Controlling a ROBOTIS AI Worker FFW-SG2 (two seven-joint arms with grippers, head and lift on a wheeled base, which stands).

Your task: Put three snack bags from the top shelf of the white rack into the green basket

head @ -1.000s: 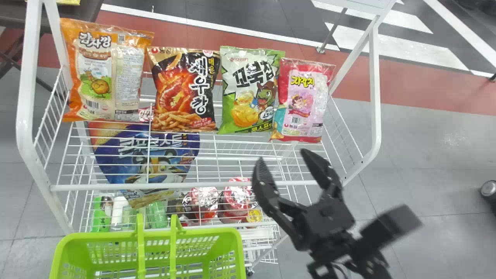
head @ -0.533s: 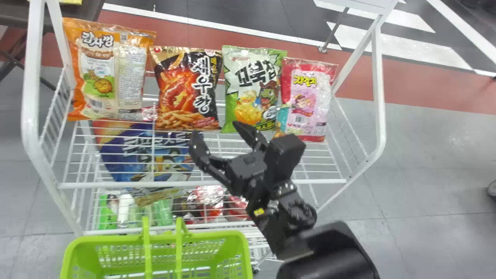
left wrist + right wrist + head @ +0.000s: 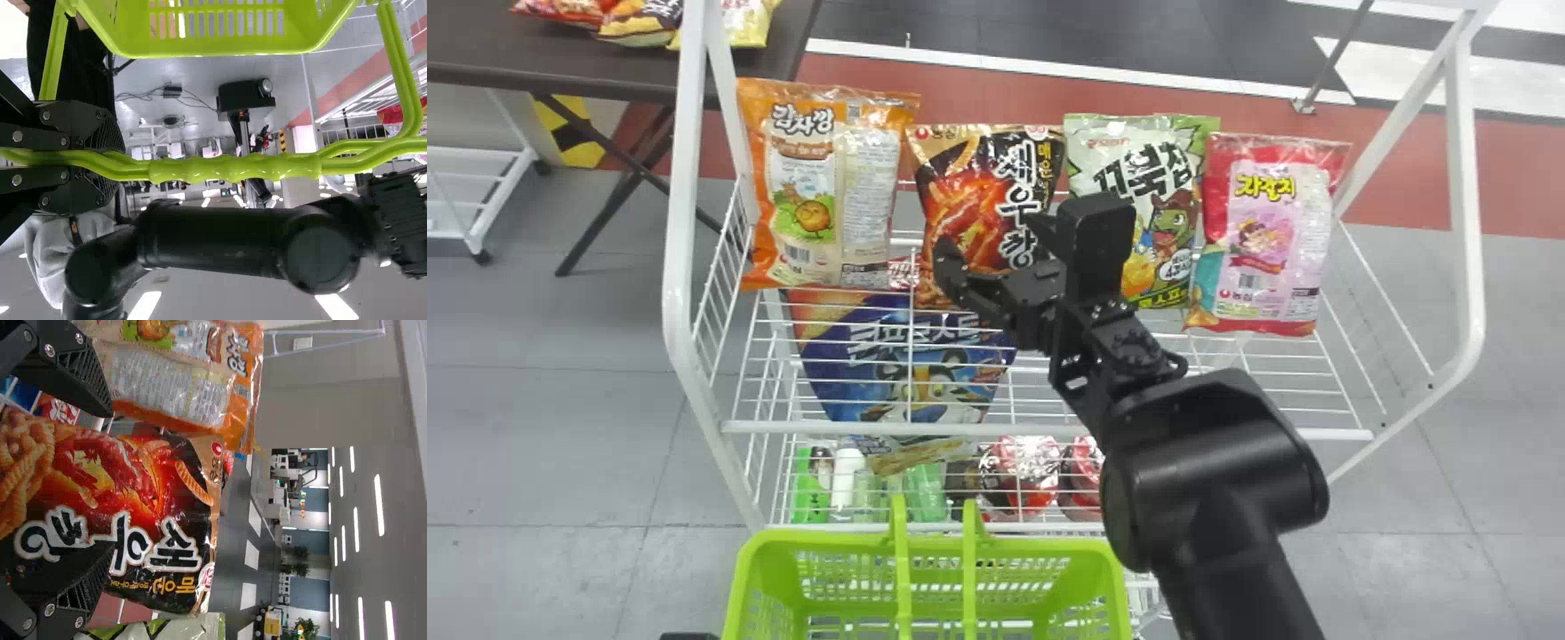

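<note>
Four snack bags stand in a row on the white rack's top shelf (image 3: 1049, 430): orange (image 3: 805, 187), black-and-red (image 3: 951, 191), green-and-white (image 3: 1178, 187) and pink (image 3: 1267, 236). My right gripper (image 3: 996, 244) is open before the black-and-red bag, partly covering it. In the right wrist view, the open fingers of my right gripper (image 3: 110, 480) lie on either side of the black-and-red bag's face (image 3: 133, 500), without gripping it; the upper one overlaps the orange bag. The green basket (image 3: 756, 569) is below the rack's front. My left gripper (image 3: 119, 160) is shut on its handle (image 3: 233, 168).
A blue cereal bag (image 3: 907, 356) leans on the level below, with bottles and red packages (image 3: 1023, 471) lower down. A dark table (image 3: 560, 58) with more snacks is behind at the left. The rack's white side posts (image 3: 685, 222) flank the top shelf.
The head view has swung left, shifting rack and basket rightward in it. My right gripper has travelled left and forward from below the pink bag to the black-and-red one, staying open.
</note>
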